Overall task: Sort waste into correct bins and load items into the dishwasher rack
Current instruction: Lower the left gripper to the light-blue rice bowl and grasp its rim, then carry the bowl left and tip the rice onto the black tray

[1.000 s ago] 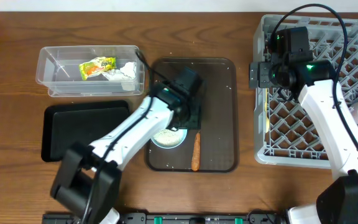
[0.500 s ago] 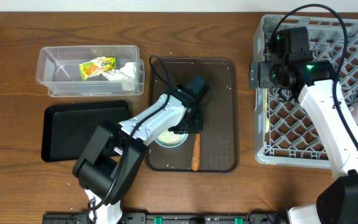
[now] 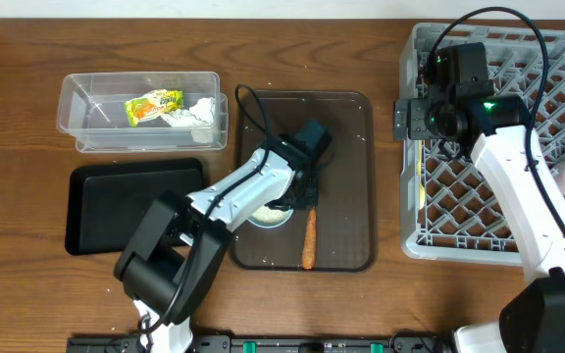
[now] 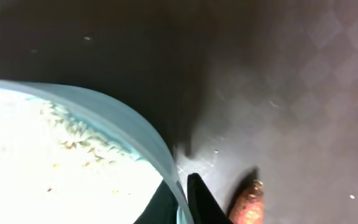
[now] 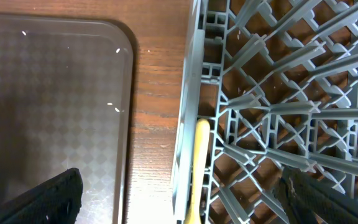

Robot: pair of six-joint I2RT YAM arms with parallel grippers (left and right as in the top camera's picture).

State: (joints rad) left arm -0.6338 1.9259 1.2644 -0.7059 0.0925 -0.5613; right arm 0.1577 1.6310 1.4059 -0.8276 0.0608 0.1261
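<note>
The bowl (image 3: 266, 217) sits on the dark brown serving tray (image 3: 346, 167), at its lower left, with loose white rice (image 4: 73, 130) lying in it and the carrot stick (image 3: 309, 240) just beside it on the right. The left gripper (image 4: 182, 202) is closed down on the bowl's right-hand rim, one finger inside the wall and one outside, so the thin pale edge is pinched between them. The right gripper (image 5: 185, 202) hangs over the left edge of the dishwasher rack (image 3: 415, 211) with its jaws spread wide and nothing in them; the pale yellow spoon (image 5: 199, 162) lies in the rack below it. The bowl looks stiff, smooth and light (whether plastic or ceramic I cannot tell), so a rim pinch is the sensible hold, though a glossy wall could slip or pivot between narrow fingers. Held at one side, it will likely want to droop away from the grip, and any tilt sends the grains sliding out. It should stay level until it is over a bin, and only then be tipped.
</note>
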